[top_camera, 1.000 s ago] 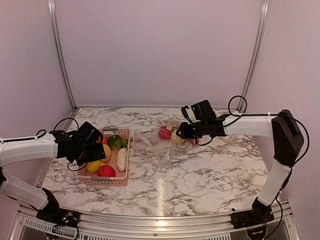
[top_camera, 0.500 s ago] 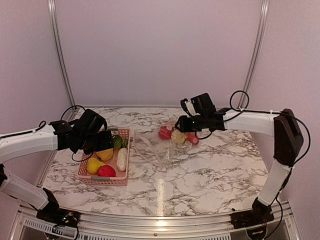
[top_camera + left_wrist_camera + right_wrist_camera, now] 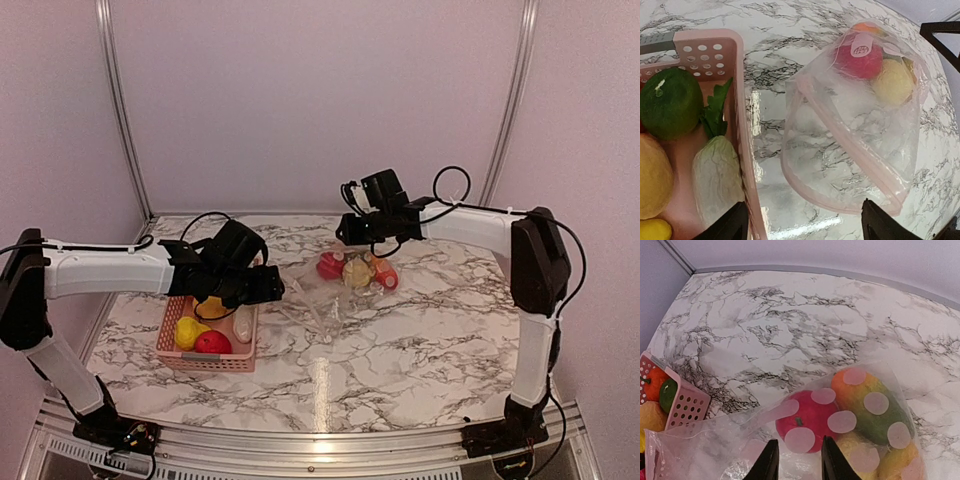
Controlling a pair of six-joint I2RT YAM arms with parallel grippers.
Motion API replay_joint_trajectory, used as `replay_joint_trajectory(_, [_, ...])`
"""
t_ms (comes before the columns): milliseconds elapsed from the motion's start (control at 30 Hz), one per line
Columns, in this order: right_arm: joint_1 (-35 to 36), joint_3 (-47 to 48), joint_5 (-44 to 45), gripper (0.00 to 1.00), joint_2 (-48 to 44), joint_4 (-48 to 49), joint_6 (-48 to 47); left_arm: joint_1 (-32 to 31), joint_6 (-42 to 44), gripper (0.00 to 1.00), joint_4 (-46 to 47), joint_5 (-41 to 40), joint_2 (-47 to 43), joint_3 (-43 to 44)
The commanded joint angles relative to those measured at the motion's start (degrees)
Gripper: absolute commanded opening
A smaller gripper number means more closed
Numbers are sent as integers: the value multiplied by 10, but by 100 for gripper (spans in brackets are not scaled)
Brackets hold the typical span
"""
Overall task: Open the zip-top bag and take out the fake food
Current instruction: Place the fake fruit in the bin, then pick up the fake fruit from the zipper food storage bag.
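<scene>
The zip-top bag (image 3: 318, 296) lies on the marble, its mouth with the pink zip strip (image 3: 840, 152) gaping toward the basket. Fake food sits in its far end: a red fruit (image 3: 810, 422), an orange-green one (image 3: 872, 405) and a yellow one (image 3: 892, 82). My left gripper (image 3: 804, 202) is open wide and empty, low over the table between the basket rim and the bag's mouth. My right gripper (image 3: 799, 440) hovers above the bag's far end with its fingers a little apart and nothing between them. In the top view the left gripper (image 3: 266, 288) is beside the bag and the right gripper (image 3: 346, 234) is behind it.
The pink perforated basket (image 3: 205, 362) stands left of the bag and holds several fake foods: a green fruit (image 3: 670, 102), a whitish cabbage (image 3: 717, 172), yellow and red pieces. Its rim (image 3: 742, 125) is right by my left finger. Walls close in at the back and sides.
My left gripper has swung right from over the basket to the bag's mouth. My right gripper has risen and drawn back from the bag's far end.
</scene>
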Motion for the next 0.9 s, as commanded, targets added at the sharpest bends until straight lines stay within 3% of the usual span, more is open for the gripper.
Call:
replay_joint_trajectory(0, [-11, 60, 5, 27, 49, -33, -11, -11, 5, 79, 52, 29, 45, 39])
replay_joint_trajectory(400, [-25, 160, 14, 22, 154, -56, -13, -24, 6, 70, 73, 39, 135, 112])
replay_joint_trajectory(633, [-25, 145, 2, 22, 174, -55, -18, -23, 4, 64, 74, 32, 163, 130])
replay_joint_trajectory(867, [-25, 102, -2, 23, 166, -49, -28, -25, -1, 61, 63, 16, 115, 100])
